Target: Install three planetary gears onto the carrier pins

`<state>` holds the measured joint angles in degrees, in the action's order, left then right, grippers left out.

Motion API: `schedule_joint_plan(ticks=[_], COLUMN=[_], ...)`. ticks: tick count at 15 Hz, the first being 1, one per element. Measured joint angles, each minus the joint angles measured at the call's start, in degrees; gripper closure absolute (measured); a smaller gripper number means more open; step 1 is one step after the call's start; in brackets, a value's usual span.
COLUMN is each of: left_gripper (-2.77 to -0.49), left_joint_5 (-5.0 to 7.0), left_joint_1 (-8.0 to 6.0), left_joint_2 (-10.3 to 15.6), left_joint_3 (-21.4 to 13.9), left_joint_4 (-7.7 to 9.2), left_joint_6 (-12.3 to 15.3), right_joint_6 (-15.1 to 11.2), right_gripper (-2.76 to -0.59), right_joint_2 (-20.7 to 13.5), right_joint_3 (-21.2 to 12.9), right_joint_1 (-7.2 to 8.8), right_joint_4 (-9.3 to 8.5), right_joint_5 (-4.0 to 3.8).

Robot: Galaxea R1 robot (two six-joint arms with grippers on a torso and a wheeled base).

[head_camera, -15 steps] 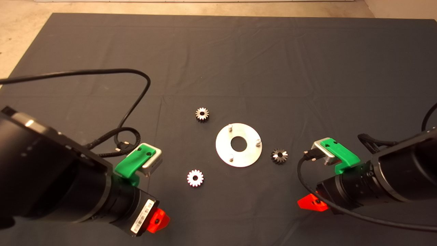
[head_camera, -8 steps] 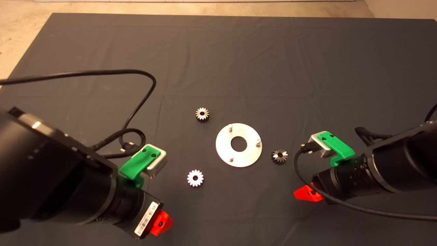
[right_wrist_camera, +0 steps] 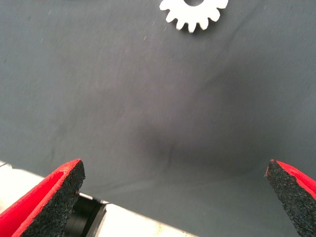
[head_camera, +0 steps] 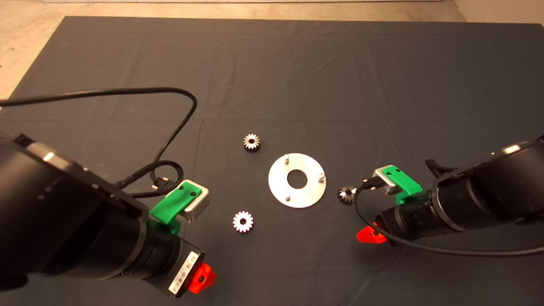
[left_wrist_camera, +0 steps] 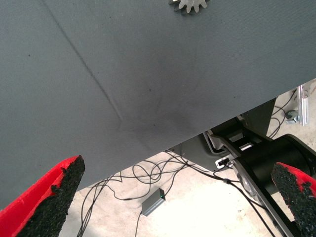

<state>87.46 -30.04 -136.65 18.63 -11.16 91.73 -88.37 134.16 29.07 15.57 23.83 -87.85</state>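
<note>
The flat silver disc (head_camera: 313, 192) lies mid-mat, and its three carrier pins (head_camera: 287, 158) (head_camera: 321, 174) (head_camera: 288, 196) stand bare. Three planetary gears lie flat on the mat around it: one behind and to the left (head_camera: 251, 142), one in front and to the left (head_camera: 243, 221), and one just to the right (head_camera: 347, 194). My right gripper (head_camera: 369, 234) hovers open in front of that right gear (right_wrist_camera: 194, 12). My left gripper (head_camera: 202, 278) is open near the mat's front edge, short of the front-left gear (left_wrist_camera: 190, 4). Nothing is held by either.
A black cable (head_camera: 178, 123) loops over the mat behind the left arm. The left wrist view shows the mat's front edge, with floor, loose wires (left_wrist_camera: 148, 177) and the robot's base (left_wrist_camera: 256, 158) beyond it.
The right arm has moved left and a little forward, closing on the gear to the right of the disc. The left arm has crept slightly to the right. The gears and disc have not moved.
</note>
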Motion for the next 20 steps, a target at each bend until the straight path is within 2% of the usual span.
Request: schedule_joint_plan(ticks=[4, 9, 14, 20], left_gripper=[-2.76, -2.76, -2.76, -2.76], left_joint_5=[0.0, -0.02, -0.02, 0.0], left_joint_1=[0.0, 0.0, 0.0, 0.0], left_joint_2=[0.0, 0.0, 0.0, 0.0], left_joint_3=[0.0, 0.0, 0.0, 0.0], left_joint_4=[-0.02, -0.02, -0.02, -0.02], left_joint_6=[0.0, 0.0, 0.0, 0.0], right_joint_6=[2.4, 4.1, 4.5, 4.6], right_gripper=[-2.75, -2.75, -2.75, -2.75], right_joint_2=[0.1, 1.4, 2.0, 2.1], right_joint_3=[2.3, 4.5, 5.5, 5.7], right_joint_1=[-0.16, -0.11, 0.02, -0.01], right_joint_4=[0.81, 1.71, 2.76, 5.16], right_joint_5=[-0.02, 0.02, 0.02, 0.02])
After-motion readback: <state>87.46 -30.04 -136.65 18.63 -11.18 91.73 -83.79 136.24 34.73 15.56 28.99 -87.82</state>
